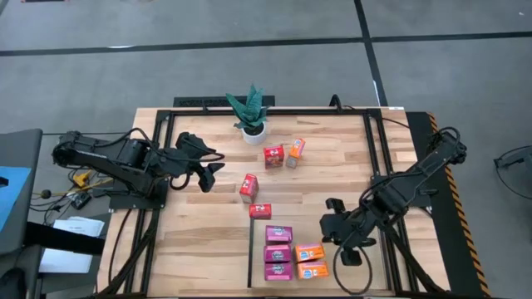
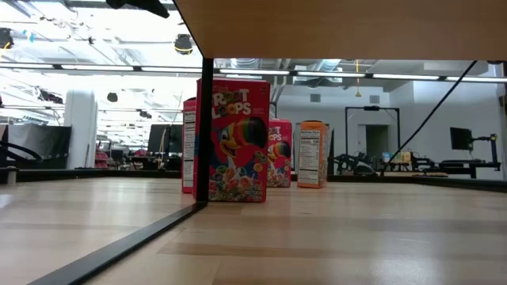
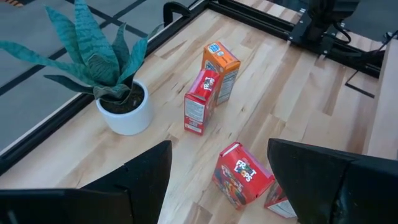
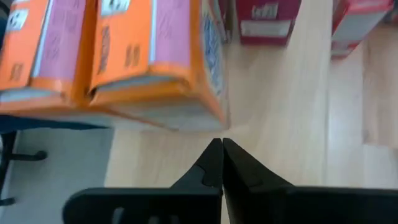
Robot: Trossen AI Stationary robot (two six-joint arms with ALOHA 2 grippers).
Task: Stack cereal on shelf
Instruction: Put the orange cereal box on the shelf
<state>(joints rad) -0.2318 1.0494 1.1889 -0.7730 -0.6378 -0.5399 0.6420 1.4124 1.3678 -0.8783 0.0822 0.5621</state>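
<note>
**Five boxes shelved, four loose on the table**

Three magenta-purple cardboard cereal boxes (image 1: 278,252) are seen lined up on the light wood shelf panel (image 1: 332,286), with two orange cardboard boxes (image 1: 310,260) set just beside them. Out on the slatted wooden tabletop (image 1: 332,158), three red boxes (image 1: 248,188) and a third orange box (image 1: 296,148) are scattered near the potted green plant (image 1: 252,110). The right gripper (image 1: 332,218) is held just beside the orange pair, jaws clenched on nothing. The left gripper (image 1: 214,170) is held spread wide and empty, near the red boxes.
</note>
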